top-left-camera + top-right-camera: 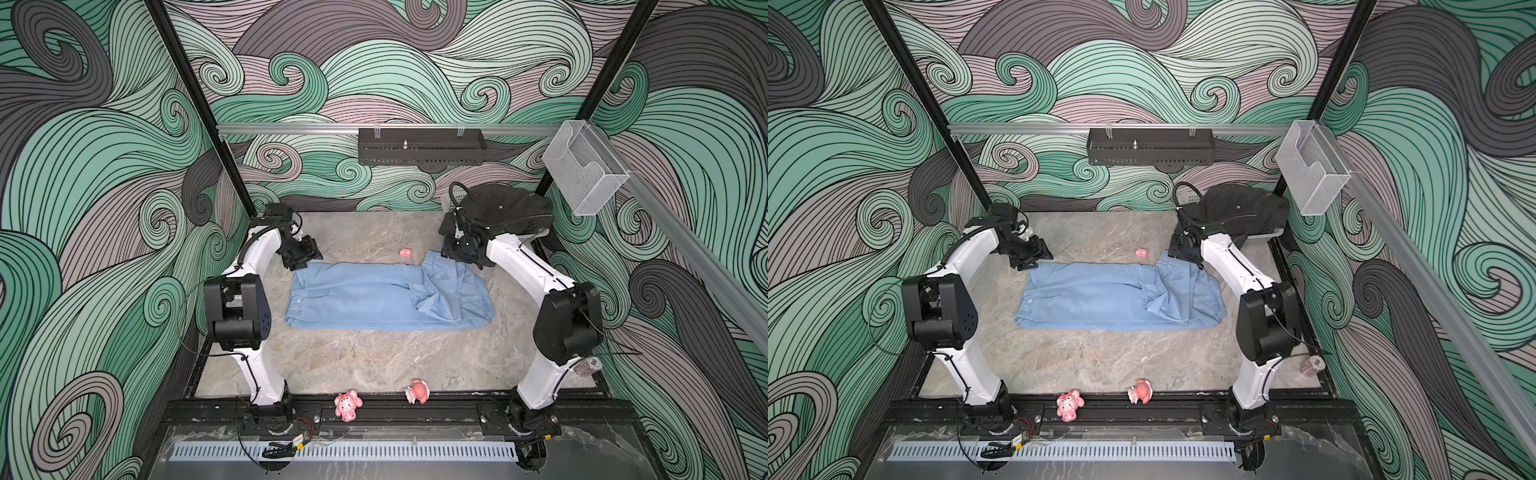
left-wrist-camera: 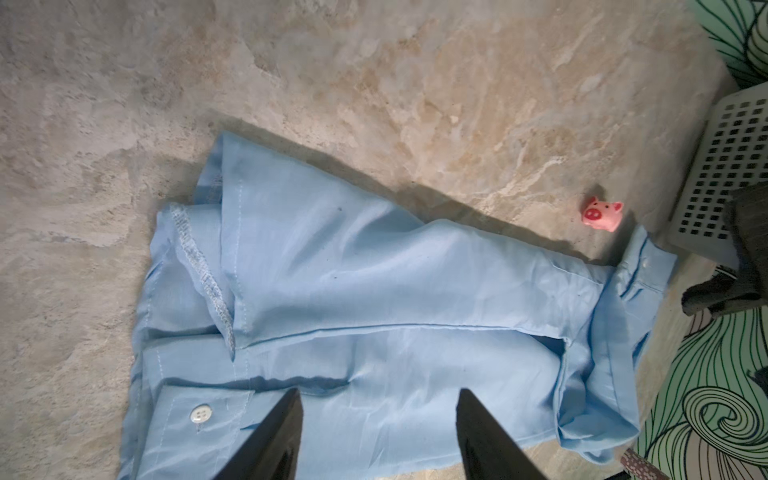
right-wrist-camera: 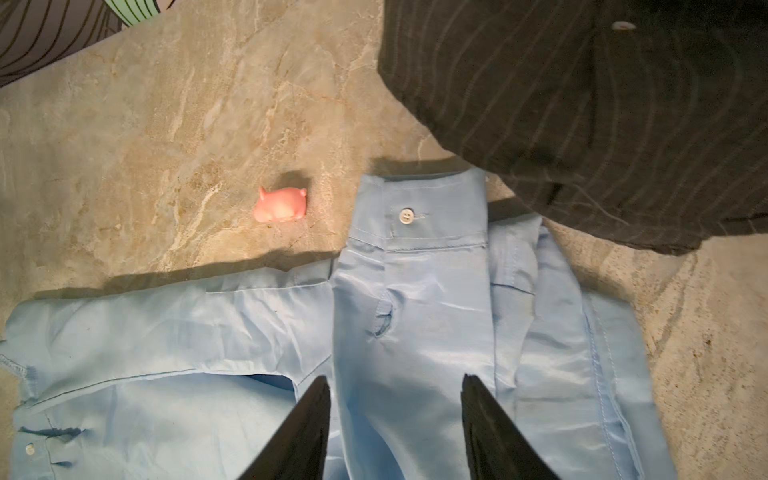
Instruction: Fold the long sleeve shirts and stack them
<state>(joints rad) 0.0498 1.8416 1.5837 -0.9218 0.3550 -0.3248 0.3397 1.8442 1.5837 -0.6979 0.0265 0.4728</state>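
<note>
Bent low, the left gripper hangs over the blue shirt, fingers spread, holding nothing. The right gripper does too.

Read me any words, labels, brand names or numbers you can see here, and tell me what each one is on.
No text can be read in any view.
Blue shirt: no print or label showing.
Dark shirt: no label showing; a red speck on it is too small to make out.
Yellow part by the front rail: too small to read.
Pig toy: no writing.
</note>
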